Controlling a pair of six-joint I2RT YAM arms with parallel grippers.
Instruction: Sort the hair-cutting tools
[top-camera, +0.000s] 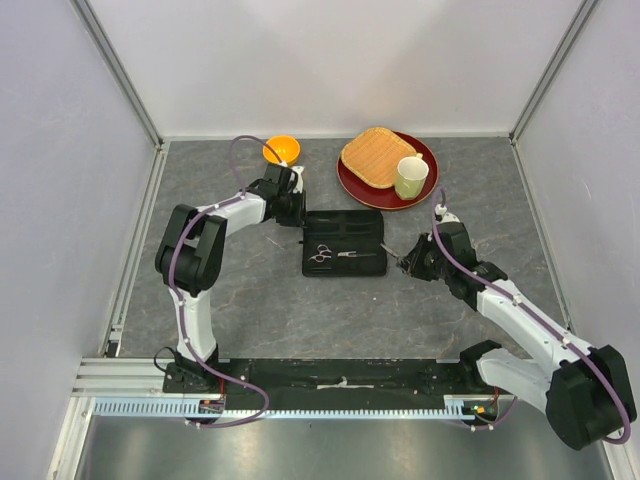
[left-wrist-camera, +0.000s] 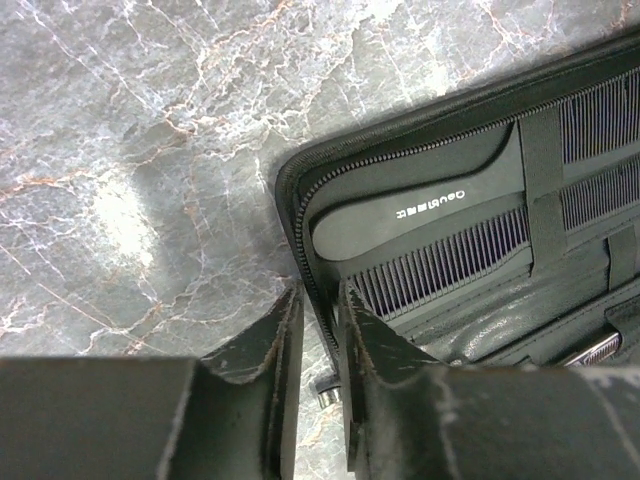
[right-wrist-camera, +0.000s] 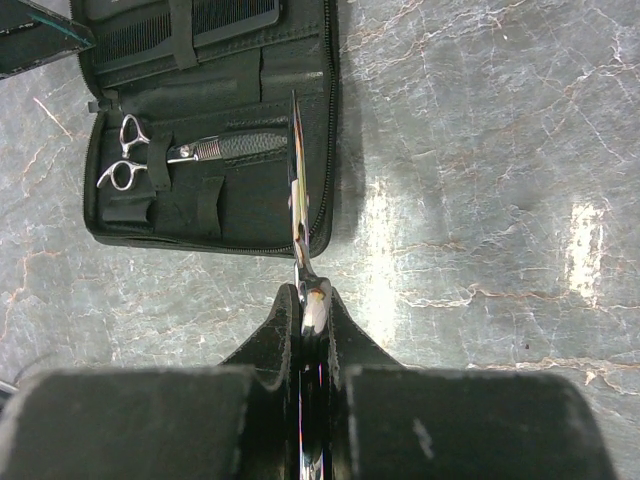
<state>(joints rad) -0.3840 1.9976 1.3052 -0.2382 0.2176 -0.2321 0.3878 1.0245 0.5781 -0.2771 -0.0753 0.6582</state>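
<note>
The black zip case (top-camera: 343, 243) lies open mid-table. One pair of silver scissors (top-camera: 322, 255) (right-wrist-camera: 190, 150) is strapped inside it. The handled black comb (left-wrist-camera: 420, 205) and a longer comb (left-wrist-camera: 600, 115) sit under straps along its far side. My left gripper (top-camera: 297, 215) (left-wrist-camera: 322, 290) straddles the case's zipper rim at the far-left corner, its jaws slightly apart with marble showing between them. Just right of the case, my right gripper (top-camera: 405, 262) (right-wrist-camera: 308, 295) is shut on a second pair of scissors (right-wrist-camera: 297, 200), blade pointing over the case's edge.
An orange bowl (top-camera: 281, 150) stands at the back, close behind my left gripper. A red plate (top-camera: 380, 197) at the back right carries a tan woven slab (top-camera: 372, 155) and a pale green mug (top-camera: 411, 176). Grey walls close in on three sides.
</note>
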